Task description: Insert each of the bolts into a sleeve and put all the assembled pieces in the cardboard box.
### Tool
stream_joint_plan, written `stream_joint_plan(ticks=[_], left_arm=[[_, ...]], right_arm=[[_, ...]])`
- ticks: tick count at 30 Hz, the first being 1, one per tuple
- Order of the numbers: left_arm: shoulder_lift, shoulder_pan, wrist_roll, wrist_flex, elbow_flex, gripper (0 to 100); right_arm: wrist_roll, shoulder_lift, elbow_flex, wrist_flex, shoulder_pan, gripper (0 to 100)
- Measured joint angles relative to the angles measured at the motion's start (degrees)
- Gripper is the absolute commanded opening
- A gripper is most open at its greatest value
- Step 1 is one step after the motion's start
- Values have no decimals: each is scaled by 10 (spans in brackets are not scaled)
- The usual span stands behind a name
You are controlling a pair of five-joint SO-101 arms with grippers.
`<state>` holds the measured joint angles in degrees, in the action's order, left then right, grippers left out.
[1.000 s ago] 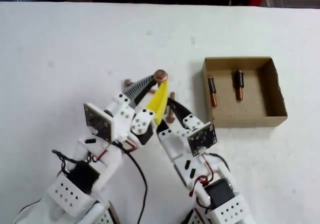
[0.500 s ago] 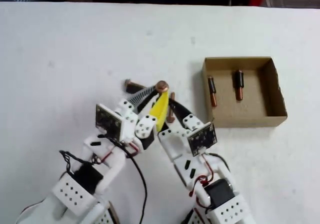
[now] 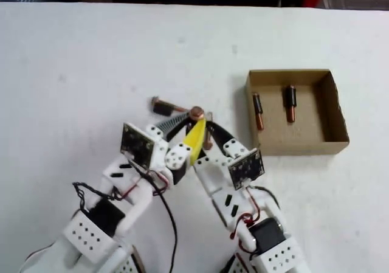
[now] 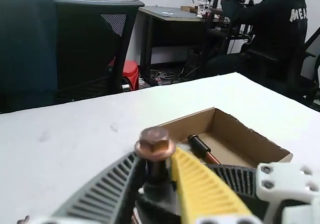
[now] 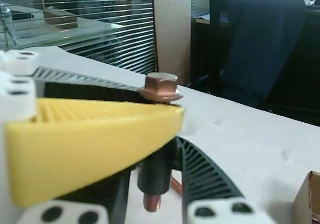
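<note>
High view: white table, both arms meeting near centre, the left arm in from 7 o'clock, the right from 5 o'clock. Left gripper, one grey ribbed finger and one yellow ribbed finger, is closed narrow on a black cylindrical sleeve, held upright off the table. A copper-coloured hex-head metal bolt sits in that sleeve, head on top just above the two fingers, threaded tip poking out below the sleeve. Right gripper is at the sleeve's lower part, under the left gripper; whether it grips the sleeve I cannot tell. A loose copper bolt lies on the table just beside the right gripper. At 10 o'clock of the held bolt, near it, one sleeved bolt lies flat on the table. Open brown cardboard box stands at 3 o'clock of the grippers, apart from them. Inside the box lie two sleeved bolts, one toward its 9 o'clock wall, the other near its middle, not touching each other.
</note>
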<state>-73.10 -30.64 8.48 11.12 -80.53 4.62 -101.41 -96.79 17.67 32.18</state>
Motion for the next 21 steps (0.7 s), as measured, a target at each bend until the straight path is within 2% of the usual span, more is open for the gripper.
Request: stream_joint_plan(ticks=[12, 16, 21], left_arm=[[0, 9, 1, 3, 1, 219], [-1, 39, -38, 3, 1, 219], [-1, 55, -52, 3, 1, 219]], right_arm=[[0, 1, 0, 1, -1, 17], [0, 2, 0, 1, -1, 17], [0, 1, 0, 1, -1, 17]])
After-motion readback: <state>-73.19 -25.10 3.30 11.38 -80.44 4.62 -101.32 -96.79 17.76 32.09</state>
